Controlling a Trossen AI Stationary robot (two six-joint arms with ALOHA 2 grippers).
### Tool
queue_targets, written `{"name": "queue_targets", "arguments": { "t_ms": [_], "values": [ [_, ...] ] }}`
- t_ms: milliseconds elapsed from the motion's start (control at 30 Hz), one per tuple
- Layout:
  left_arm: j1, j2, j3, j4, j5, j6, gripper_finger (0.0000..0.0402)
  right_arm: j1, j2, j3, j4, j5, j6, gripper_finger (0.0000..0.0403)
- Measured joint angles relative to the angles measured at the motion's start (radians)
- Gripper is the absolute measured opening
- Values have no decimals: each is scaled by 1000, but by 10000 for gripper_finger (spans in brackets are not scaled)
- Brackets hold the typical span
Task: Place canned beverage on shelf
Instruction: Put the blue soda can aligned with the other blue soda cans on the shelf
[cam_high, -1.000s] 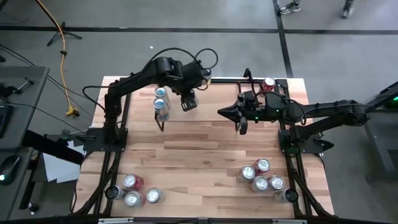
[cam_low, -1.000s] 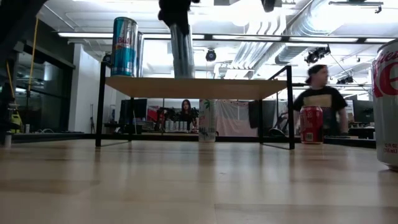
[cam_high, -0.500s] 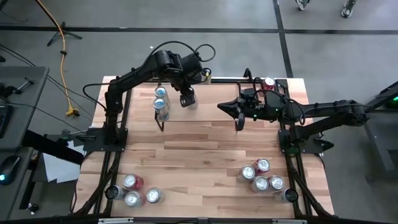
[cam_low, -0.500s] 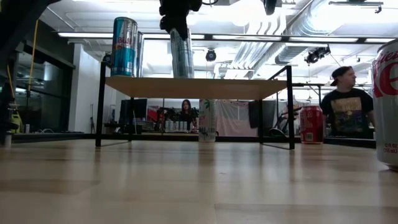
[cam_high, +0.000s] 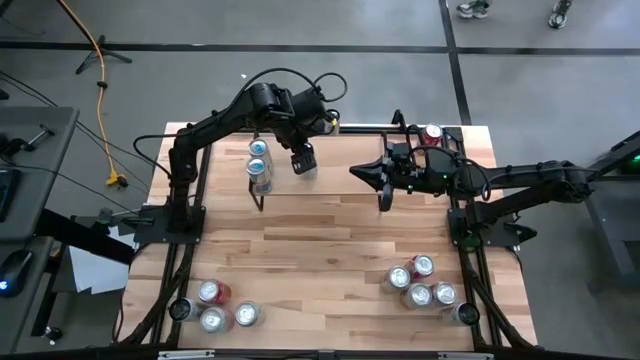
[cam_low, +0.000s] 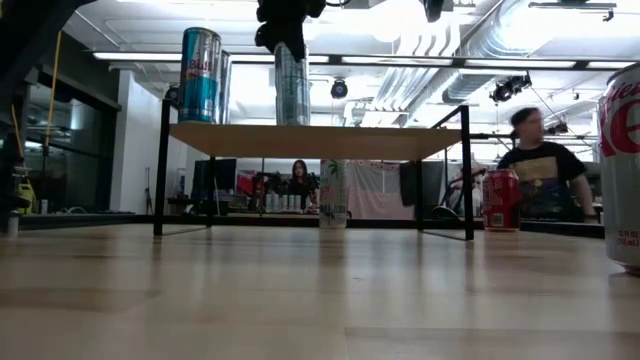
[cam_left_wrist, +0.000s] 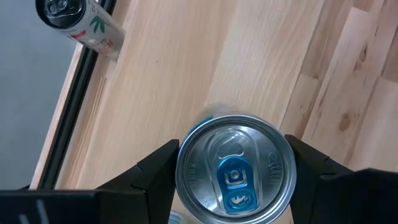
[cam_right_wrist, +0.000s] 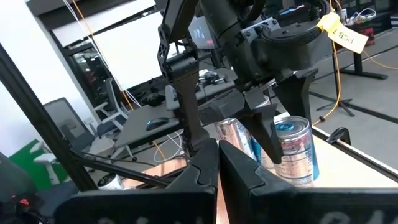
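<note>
Your left claw (cam_high: 303, 160) sits over the shelf (cam_low: 315, 141), its fingers (cam_left_wrist: 155, 171) spread on either side of a silver can (cam_left_wrist: 234, 167) with a blue tab. From the wrist camera both fingers stand right beside the can's rim; whether they press on it or are just clear of it cannot be told. In the low view that can (cam_low: 291, 85) stands upright on the shelf's wood top, the claw at its upper end. Two more cans (cam_high: 260, 165) stand close together near the shelf's left end, and one of them shows as a blue and silver can (cam_low: 200, 75) from desk height.

Your right claw (cam_high: 364, 176) hangs over the right half of the shelf with its fingers pressed together, holding nothing. A red can (cam_low: 500, 199) stands on the desk (cam_high: 330, 250) by the shelf's right legs, and a white can (cam_low: 333, 193) stands behind the shelf. Loose cans cluster at the desk's two near corners. A person (cam_low: 540, 170) in a dark shirt is in the room beyond.
</note>
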Motion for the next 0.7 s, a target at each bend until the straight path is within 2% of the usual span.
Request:
{"name": "queue_targets", "arguments": {
  "t_ms": [300, 533, 700],
  "values": [
    [1, 0, 0, 0, 0, -19, 206, 0, 0, 0, 0, 0, -3, 0],
    [1, -2, 1, 2, -27, -18, 248, 0, 0, 0, 0, 0, -3, 0],
    [3, -2, 9, 0, -69, 39, 281, 0, 0, 0, 0, 0, 1, 0]
  ]
}}
